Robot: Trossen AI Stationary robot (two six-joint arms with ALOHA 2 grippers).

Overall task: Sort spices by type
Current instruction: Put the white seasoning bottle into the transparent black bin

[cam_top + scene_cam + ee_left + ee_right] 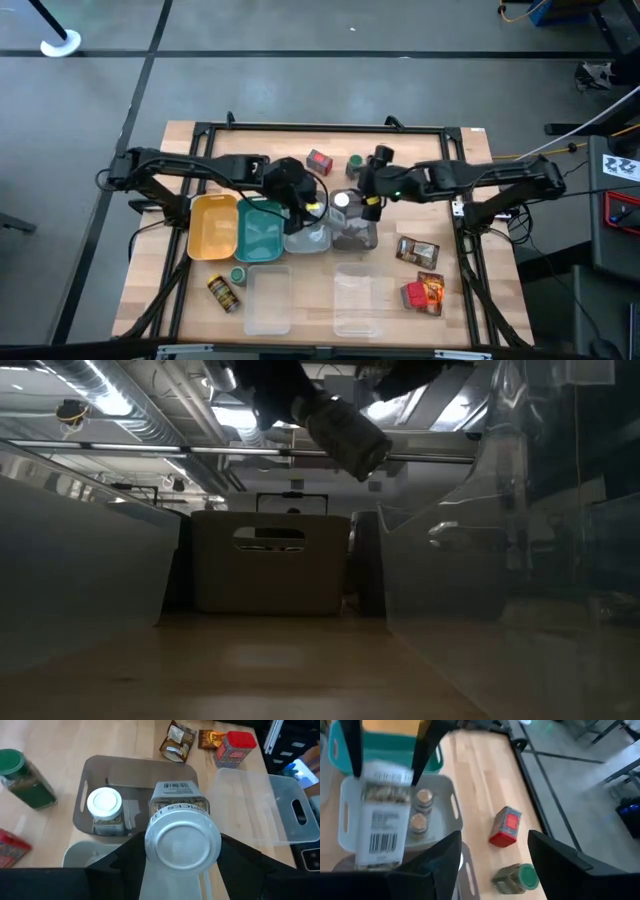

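Observation:
My left gripper (182, 851) is shut on a silver-capped jar (179, 807) with a barcode label, held in the air over the dark grey tray (135, 770). A white-capped jar (104, 806) stands upright in that tray. Two brown-capped jars (420, 810) stand in the light grey tray (451, 805). My right gripper (495, 865) is open, above the dark grey tray, touching nothing. A red box (506, 826) and a green-capped jar (517, 879) rest on the wood on the far side. My left gripper pinches the silver-capped jar at its cap end (150, 840), one finger on each side of the cap. The fingers (422, 755) come down from above. The jar is lifted clear and hangs tilted below them, its bottom lowest (362, 455).
A yellow tray (213, 225) and a teal tray (260, 228) sit left of the grey ones. Two clear trays (265, 300) lie at the near edge. Pouches (417, 250) and a red box (425, 292) lie right; a green-capped jar (237, 274) and a yellow-labelled jar (222, 292) sit near left.

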